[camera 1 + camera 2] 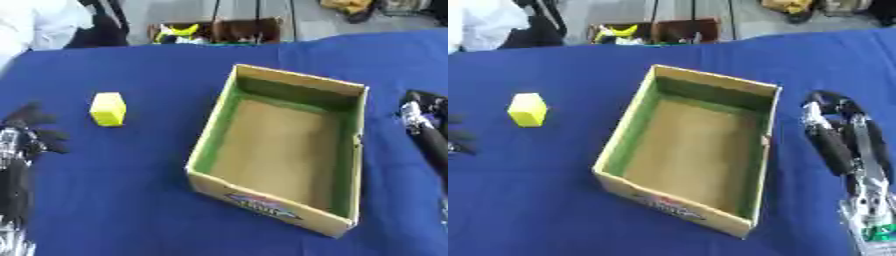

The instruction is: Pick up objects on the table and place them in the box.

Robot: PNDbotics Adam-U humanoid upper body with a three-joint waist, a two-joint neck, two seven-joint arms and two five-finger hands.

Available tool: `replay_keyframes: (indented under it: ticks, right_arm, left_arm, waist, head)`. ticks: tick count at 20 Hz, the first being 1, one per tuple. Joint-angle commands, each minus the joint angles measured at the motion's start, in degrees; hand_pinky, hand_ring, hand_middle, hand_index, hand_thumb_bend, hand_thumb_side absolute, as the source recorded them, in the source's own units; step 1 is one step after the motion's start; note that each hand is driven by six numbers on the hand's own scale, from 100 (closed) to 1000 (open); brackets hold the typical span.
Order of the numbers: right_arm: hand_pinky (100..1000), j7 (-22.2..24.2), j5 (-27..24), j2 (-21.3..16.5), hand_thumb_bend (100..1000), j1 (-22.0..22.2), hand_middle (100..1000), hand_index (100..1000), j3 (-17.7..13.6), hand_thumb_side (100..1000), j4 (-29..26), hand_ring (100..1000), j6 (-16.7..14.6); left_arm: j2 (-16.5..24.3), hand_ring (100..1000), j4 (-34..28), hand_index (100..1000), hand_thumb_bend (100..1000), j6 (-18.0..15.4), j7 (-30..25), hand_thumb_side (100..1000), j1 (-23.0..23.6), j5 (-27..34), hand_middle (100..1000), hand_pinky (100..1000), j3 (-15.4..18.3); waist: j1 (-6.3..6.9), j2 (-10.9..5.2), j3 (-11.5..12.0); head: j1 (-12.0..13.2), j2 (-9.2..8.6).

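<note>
Left eye view: left hand (26,132) sits low at the left edge on the blue counter (114,200), fingers relaxed and spread, nothing in them. Right eye view shows the right hand (842,130) along the right side, just beside the box's right wall, fingers bent and curled inward, holding nothing. Cardboard box (346,222) sits mid-counter, open top, green inner walls, brown floor, printed label on the near outer wall; nothing visible inside. Yellow block (108,108) stands on the counter left of the box, apart from it, beyond and to the right of the left hand, not touching it. Far edge: blurred clutter past the counter, can't tell what.
</note>
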Motion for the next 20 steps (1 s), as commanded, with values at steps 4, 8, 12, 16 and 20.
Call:
replay_keyframes:
  ticks: [4, 8, 12, 16, 20]
  right_arm:
    - [874, -0.4, 0.3, -0.7, 100, -0.1, 576, 829, -0.5, 702, -1.6, 990, 0.0]
    - [874, -0.4, 0.2, -0.8, 100, -0.1, 576, 829, -0.5, 701, -1.6, 990, 0.0]
    - [875, -0.4, 0.2, -1.2, 100, 0.1, 576, 829, -0.5, 700, -1.6, 990, 0.1]
    - [875, -0.5, 0.3, -1.4, 100, 0.3, 576, 829, -0.5, 700, -1.5, 990, 0.1]
    - [874, -0.5, 0.4, -1.1, 100, 0.1, 576, 829, -0.5, 699, -1.7, 990, 0.1]
  left_arm:
    - [0.7, 573, -1.1, 852, 100, -0.1, 0.0, 1000, -0.4, -0.1, 654, 493, 0.0]
    - [1.7, 578, -1.4, 863, 100, -0.5, 0.2, 1000, -0.4, -1.1, 673, 495, 0.3]
    - [6.0, 596, -3.0, 885, 100, -2.3, 1.9, 1000, -0.8, -4.3, 708, 507, 1.9]
    - [11.1, 623, -3.3, 904, 150, -5.4, 2.3, 990, -2.0, -7.5, 742, 526, 3.1]
    - [16.5, 646, -3.3, 927, 243, -6.1, 1.1, 964, -3.2, -10.8, 763, 539, 3.2]
  waist:
    - [-0.04, -1.05, -0.1]
    - [0.14, -0.89, -0.1]
    - [0.56, -0.95, 0.0]
    - [0.96, -1.21, -0.1]
    - [0.8, -1.41, -0.5]
  head:
    - [-0.1, -0.87]
    - [-0.4, -1.09]
    - [-0.9, -0.92]
    - [-1.4, -0.5]
    - [-1.1, 1.37]
